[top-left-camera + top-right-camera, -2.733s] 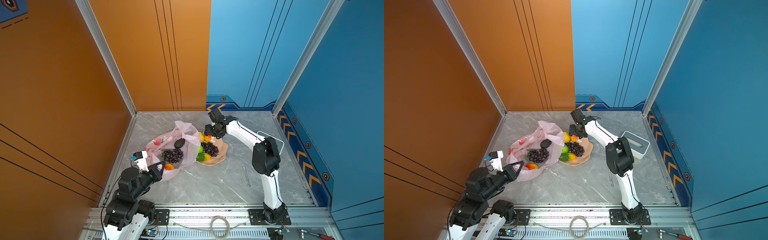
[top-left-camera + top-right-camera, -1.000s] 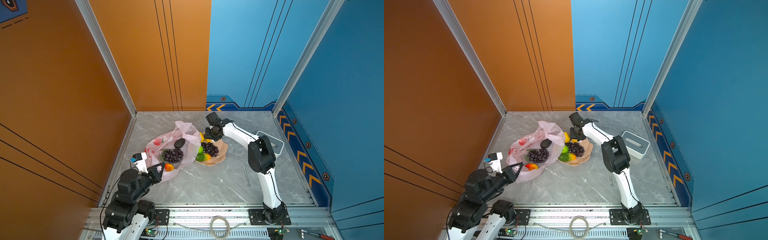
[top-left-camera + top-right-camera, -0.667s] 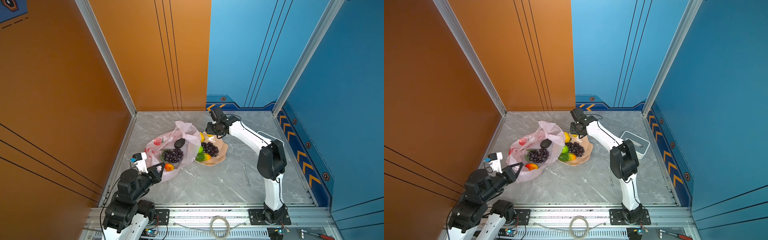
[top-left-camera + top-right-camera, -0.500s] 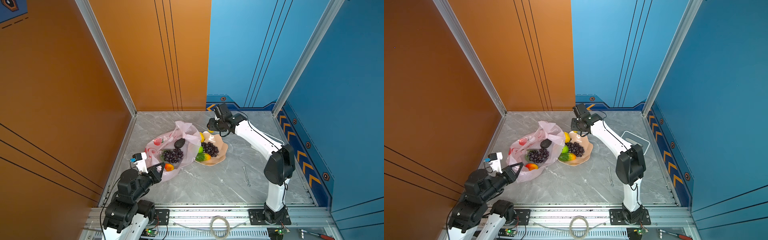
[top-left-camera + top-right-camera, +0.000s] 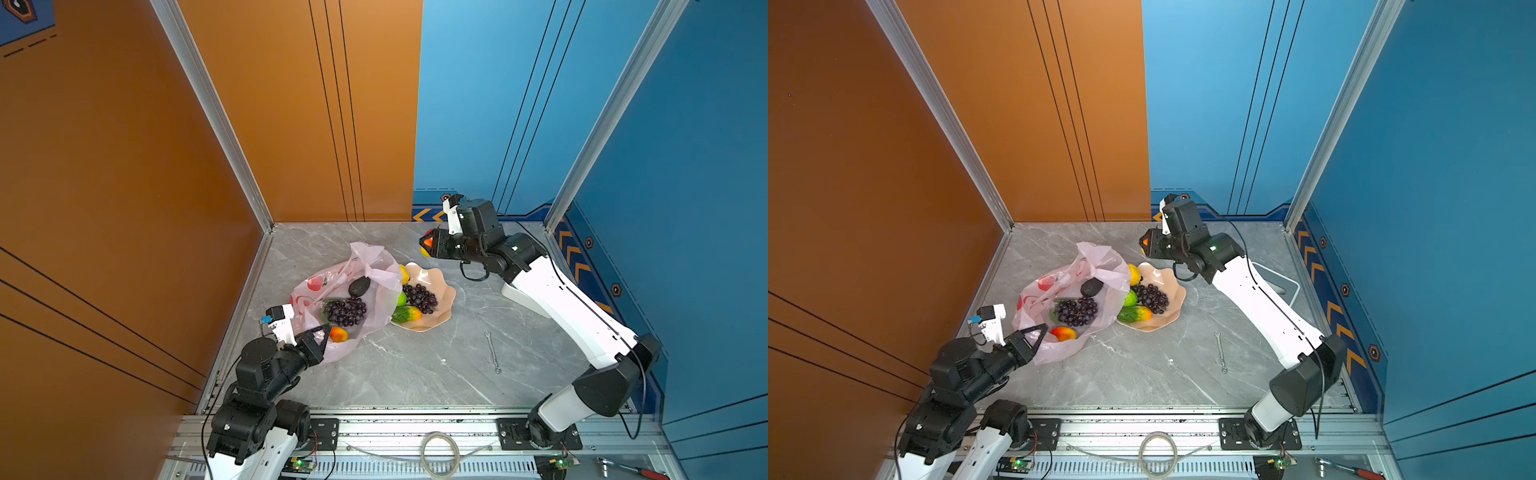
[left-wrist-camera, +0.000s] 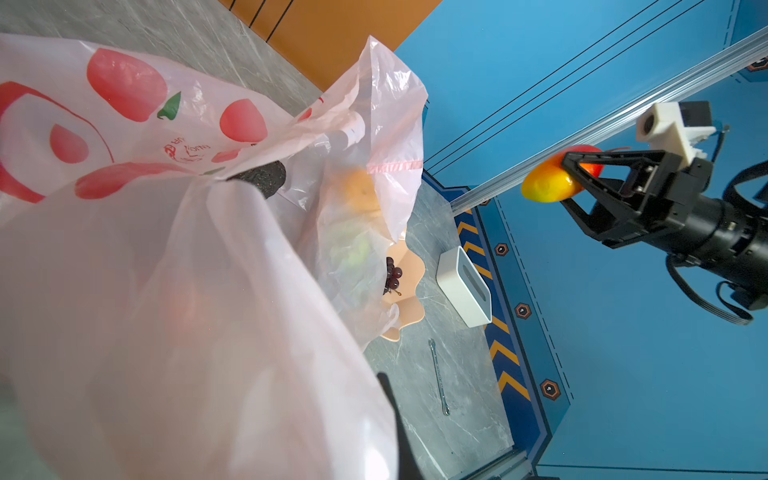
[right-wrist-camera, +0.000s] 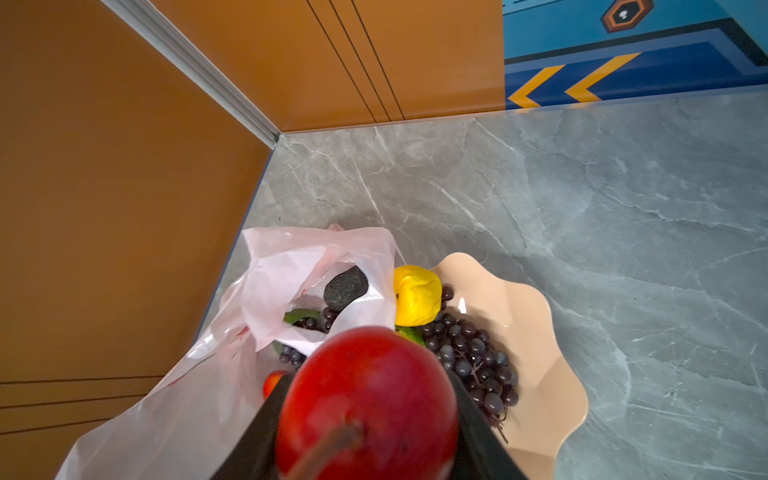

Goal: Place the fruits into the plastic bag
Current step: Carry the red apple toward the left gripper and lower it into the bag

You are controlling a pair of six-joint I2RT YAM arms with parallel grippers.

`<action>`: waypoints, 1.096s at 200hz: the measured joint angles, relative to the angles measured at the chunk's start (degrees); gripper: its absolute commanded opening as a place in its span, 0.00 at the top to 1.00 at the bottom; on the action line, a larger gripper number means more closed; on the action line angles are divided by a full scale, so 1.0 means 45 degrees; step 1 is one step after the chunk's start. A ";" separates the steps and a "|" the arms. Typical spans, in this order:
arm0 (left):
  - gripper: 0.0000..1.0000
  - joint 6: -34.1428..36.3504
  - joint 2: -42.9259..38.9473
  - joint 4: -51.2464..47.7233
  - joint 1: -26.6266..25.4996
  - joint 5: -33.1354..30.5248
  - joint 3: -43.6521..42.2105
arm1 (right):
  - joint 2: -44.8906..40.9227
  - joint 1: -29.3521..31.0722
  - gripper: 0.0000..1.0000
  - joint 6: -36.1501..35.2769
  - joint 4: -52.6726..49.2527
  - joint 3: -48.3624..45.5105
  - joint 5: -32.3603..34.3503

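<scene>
Pinching smooth, prob light red-yellow fruit point(image 6: 544, 185) mid-body w/ right pincer point(image 5: 430, 245), left pincer point(image 5: 327, 329) clamped on floppy plastic bag point(image 5: 374, 266) rim

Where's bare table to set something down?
Free: grey marble tabletop between pale-pink plastic bag, peach scalloped bowl, thin metal wrench and front rail; also the strip behind the bag. Crowded: bag abuts bowl, left gripper shut on bag's near edge; right gripper holds red-yellow toy fruit aloft.
</scene>
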 measured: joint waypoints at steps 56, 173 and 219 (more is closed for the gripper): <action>1.00 -0.0044 0.0015 0.0272 0.0000 0.0034 0.0000 | -0.0748 0.0092 0.55 0.1389 0.1758 -0.1258 -0.2749; 1.00 -0.0287 0.0262 0.0583 0.0019 0.0223 -0.0029 | 0.2079 0.2895 0.56 0.3230 0.4420 -0.1953 -0.4993; 1.00 -0.0345 0.0233 0.0646 0.0024 0.0257 -0.0228 | 0.3818 0.3322 0.56 0.3245 0.4537 -0.1870 -0.5042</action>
